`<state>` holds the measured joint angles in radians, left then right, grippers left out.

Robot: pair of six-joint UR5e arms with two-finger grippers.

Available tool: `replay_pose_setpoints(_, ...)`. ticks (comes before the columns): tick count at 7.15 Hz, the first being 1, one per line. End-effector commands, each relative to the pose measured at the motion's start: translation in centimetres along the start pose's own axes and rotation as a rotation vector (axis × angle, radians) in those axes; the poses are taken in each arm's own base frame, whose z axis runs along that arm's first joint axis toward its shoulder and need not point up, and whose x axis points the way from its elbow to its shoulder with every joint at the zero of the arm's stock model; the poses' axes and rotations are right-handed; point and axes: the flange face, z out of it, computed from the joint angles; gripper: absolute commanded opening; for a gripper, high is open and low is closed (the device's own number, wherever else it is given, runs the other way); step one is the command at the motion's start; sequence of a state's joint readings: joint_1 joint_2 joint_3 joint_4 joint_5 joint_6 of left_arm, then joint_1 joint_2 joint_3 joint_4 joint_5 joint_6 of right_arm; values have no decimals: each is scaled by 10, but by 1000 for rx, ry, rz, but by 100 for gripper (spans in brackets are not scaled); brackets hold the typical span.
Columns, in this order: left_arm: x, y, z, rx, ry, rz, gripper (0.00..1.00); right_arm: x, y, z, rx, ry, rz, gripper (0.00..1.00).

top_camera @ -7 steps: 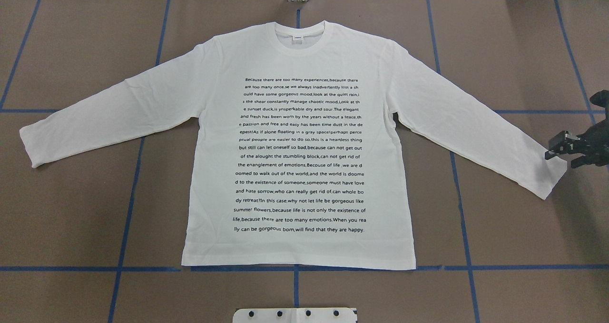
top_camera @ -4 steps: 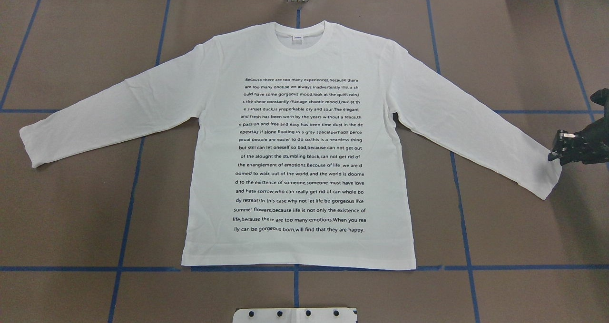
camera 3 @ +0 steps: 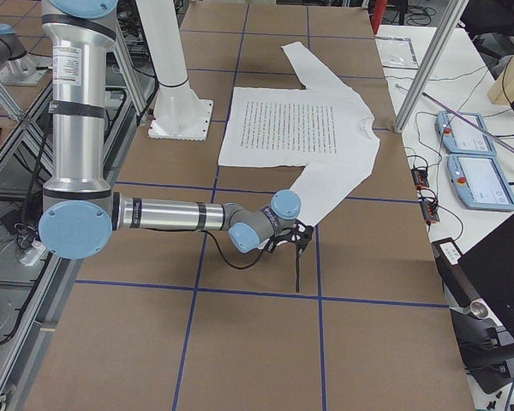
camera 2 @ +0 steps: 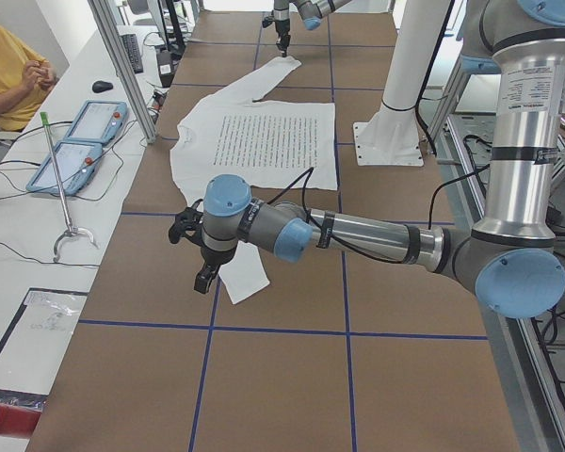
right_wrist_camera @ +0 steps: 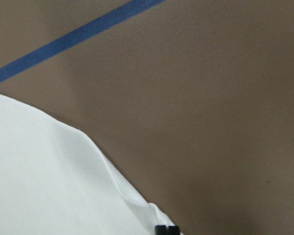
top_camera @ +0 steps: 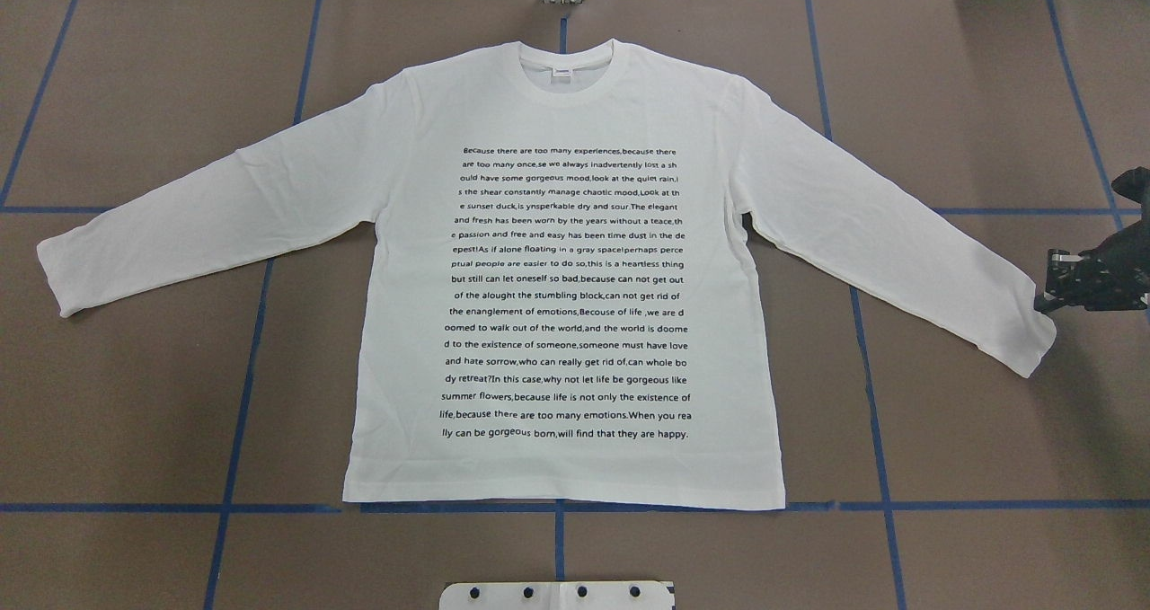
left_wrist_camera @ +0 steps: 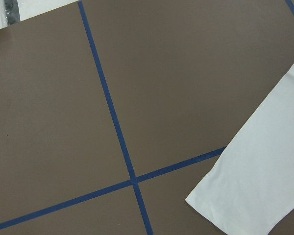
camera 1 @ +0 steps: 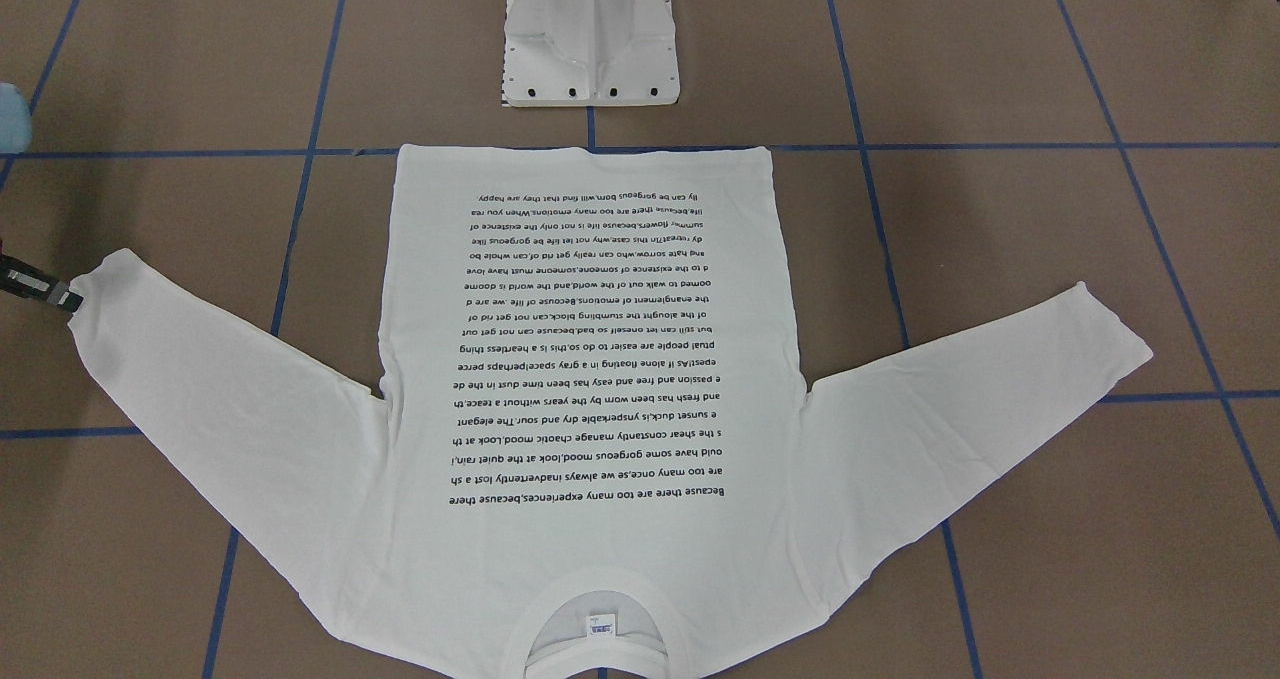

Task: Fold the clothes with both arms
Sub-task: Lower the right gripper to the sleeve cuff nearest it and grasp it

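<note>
right gripper [top_camera: 1049, 287] fingers pinched shut on the shirt [top_camera: 575, 98] at its right cuff edge. shirt flat, text up. left gripper [camera 2: 203, 280] above table beside left cuff, finger state can't tell.

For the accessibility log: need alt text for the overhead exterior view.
A white long-sleeved shirt lies flat with its text side up, sleeves spread and collar at the top, on a brown table gridded with blue tape. At the view's right edge the black right gripper sits at that sleeve's cuff.
</note>
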<state>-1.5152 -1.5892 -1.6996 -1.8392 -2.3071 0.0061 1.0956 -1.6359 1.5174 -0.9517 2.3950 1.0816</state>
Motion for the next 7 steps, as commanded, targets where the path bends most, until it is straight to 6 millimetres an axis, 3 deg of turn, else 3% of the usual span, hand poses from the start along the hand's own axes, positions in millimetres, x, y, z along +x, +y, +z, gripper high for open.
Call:
replay_pose_setpoints(1,2,-1,-1,2,2,3,100,-33,12,-24,10,-51,40,0)
replay_pose_setpoints(3,1,-1,-1,2,0,3,100,-87,20,-45,21,-116,116,0)
replay_pose_setpoints(4,1,0,0,1,0,2,100,-135,17,-49,10,-140,153,0)
replay_pose_setpoints(6,2,-2,-1,3,4,-1,100,-284,17,-57,-7,-139,227,0)
replay_pose_setpoints(7,2,-1,-1,2,4,0,100,-370,14,-68,15,-133,271,0)
